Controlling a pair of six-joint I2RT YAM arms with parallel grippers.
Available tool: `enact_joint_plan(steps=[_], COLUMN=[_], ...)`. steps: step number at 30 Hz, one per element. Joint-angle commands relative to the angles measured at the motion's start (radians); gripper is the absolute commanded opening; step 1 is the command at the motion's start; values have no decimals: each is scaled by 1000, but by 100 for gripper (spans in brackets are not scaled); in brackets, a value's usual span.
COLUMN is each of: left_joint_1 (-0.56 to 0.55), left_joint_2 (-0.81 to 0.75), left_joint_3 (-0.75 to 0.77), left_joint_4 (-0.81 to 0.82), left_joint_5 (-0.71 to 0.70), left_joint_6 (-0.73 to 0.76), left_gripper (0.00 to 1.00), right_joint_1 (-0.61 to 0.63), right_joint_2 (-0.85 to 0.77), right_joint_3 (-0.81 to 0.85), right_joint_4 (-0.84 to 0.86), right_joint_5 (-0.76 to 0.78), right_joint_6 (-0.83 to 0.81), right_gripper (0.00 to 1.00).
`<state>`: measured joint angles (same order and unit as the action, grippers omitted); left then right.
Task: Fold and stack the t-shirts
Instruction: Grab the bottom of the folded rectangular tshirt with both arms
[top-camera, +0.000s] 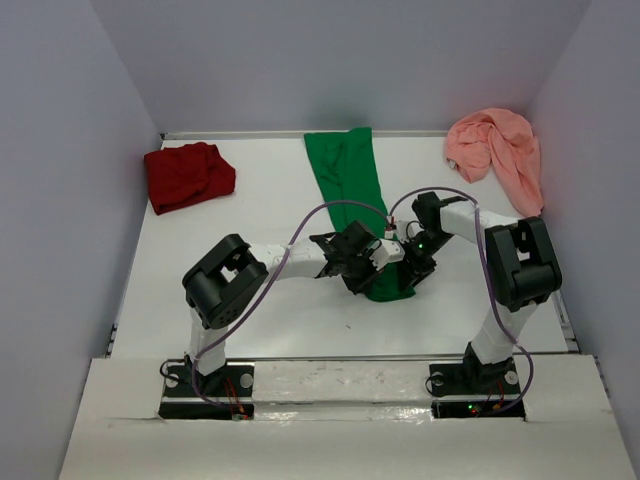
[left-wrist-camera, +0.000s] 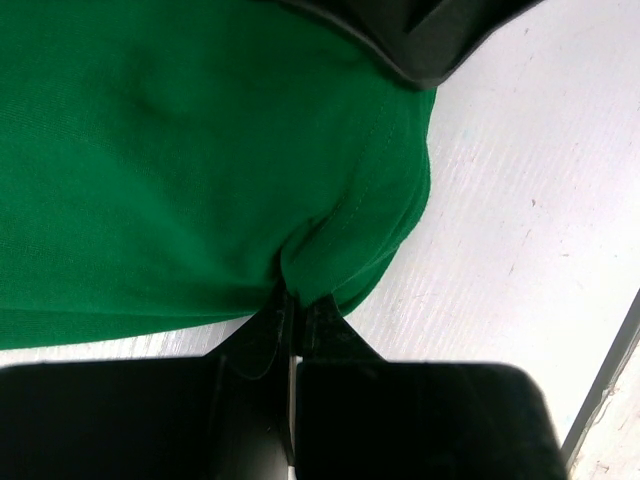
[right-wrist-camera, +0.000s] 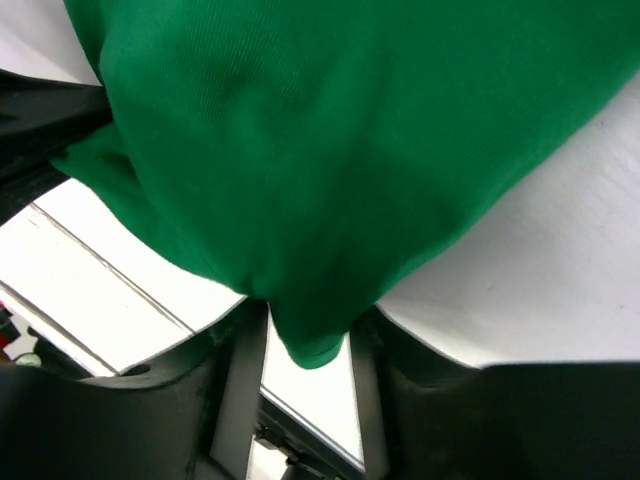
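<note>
The green t-shirt (top-camera: 345, 175) lies as a long narrow strip from the table's back edge toward the middle. Both grippers meet at its near end. My left gripper (top-camera: 362, 262) is shut on the hem, and the left wrist view shows the jaws (left-wrist-camera: 297, 300) pinching a bunched fold of green cloth (left-wrist-camera: 200, 150). My right gripper (top-camera: 402, 262) grips the same end from the right; in the right wrist view a tuck of green cloth (right-wrist-camera: 330, 150) sits between its fingers (right-wrist-camera: 305, 330). The dark red t-shirt (top-camera: 188, 175) lies crumpled at the back left. The salmon-pink t-shirt (top-camera: 497, 150) lies crumpled at the back right.
The white table (top-camera: 250, 320) is walled on the left, back and right. The right arm's black body shows at the top of the left wrist view (left-wrist-camera: 430, 40). Purple cables loop over both arms above the green shirt.
</note>
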<state>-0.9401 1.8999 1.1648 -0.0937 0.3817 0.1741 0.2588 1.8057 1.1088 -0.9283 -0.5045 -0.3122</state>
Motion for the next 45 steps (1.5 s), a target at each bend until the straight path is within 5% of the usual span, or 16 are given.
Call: enact_joint_plan(steps=[1,10,17,32,45], left_joint_1=[3,4,24,256,302], left_joint_2=[-9,-10,-88,-367,-328], left_joint_3=[-34,-34,-37,-96,-83], left_joint_4=[-126,-129,-112,-55,-46], left_joint_5=[-17,-20,-49,-49,-44], left_joint_6=[-4,-2,-8,-25,-15], left_gripper=[0,0,0,0,0], right_joint_1=[11,11,11,11,11], right_joint_2=[6,-3,-60,-25,170], right_joint_3=[-9,-4,9,241,534], right_joint_4=[32,26,48,65,82], right_joint_5=[11,34,-5,-57,-78], right_joint_6=[5,7,15,47,61], right_gripper=[37,0,0,0,0])
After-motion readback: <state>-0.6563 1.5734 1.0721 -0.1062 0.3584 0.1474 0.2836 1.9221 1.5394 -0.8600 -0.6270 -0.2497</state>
